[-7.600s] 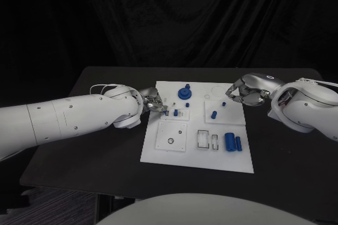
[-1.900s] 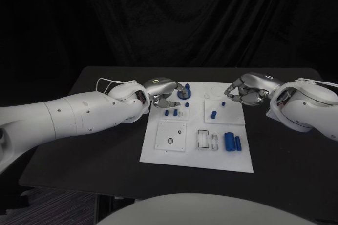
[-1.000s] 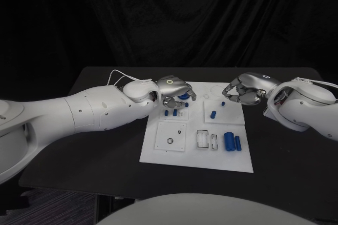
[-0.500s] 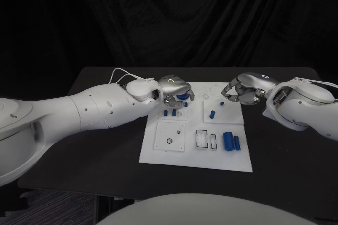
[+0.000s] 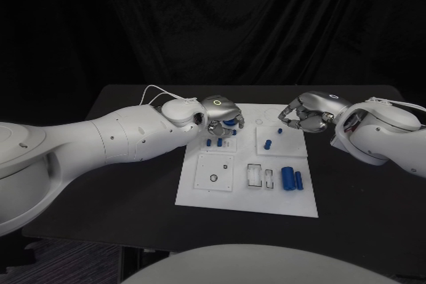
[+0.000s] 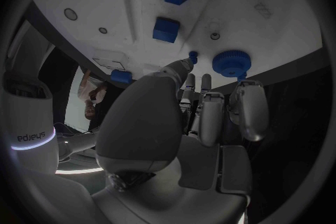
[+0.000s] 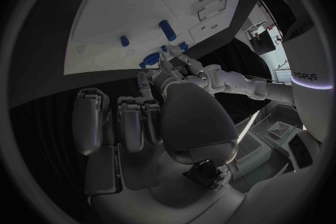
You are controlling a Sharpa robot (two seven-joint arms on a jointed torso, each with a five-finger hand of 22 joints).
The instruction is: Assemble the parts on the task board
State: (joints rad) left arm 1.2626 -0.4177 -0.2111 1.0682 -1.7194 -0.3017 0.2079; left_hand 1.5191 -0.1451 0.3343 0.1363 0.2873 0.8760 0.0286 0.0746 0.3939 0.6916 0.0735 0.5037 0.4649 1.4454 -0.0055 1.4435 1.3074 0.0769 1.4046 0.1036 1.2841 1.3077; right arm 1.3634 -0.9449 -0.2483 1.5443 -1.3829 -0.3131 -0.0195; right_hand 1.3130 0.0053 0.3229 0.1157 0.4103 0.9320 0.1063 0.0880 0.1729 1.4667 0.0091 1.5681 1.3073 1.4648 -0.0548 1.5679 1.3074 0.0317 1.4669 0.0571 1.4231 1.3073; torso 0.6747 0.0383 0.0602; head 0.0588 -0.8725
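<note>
**Left hand over the blue gear, right hand at the board's far right corner**

The board [image 5: 202, 194] lies in the middle of the black surface [image 5: 106, 191]. The left hand [image 5: 220, 113] hovers over the board's far edge, above the gear [image 5: 233, 119], a round blue part. In the left wrist view its fingers [image 6: 246, 107] reach out side by side, a little apart, with their tips just short of the gear [image 6: 229, 63]; they grip nothing, and whether they touch the gear cannot be told.

The right hand [image 5: 306, 113] hangs over the board's far right corner with its fingers [image 7: 131, 117] curled in and nothing between them. A small blue peg [image 5: 279, 130] stands on the board just beside it.

Other blue parts sit nearer the robot: two pegs [image 5: 213, 143] below the left hand, and a large cylinder [image 5: 287, 177] with a thin one [image 5: 299, 180] beside it near the board's right edge.
</note>
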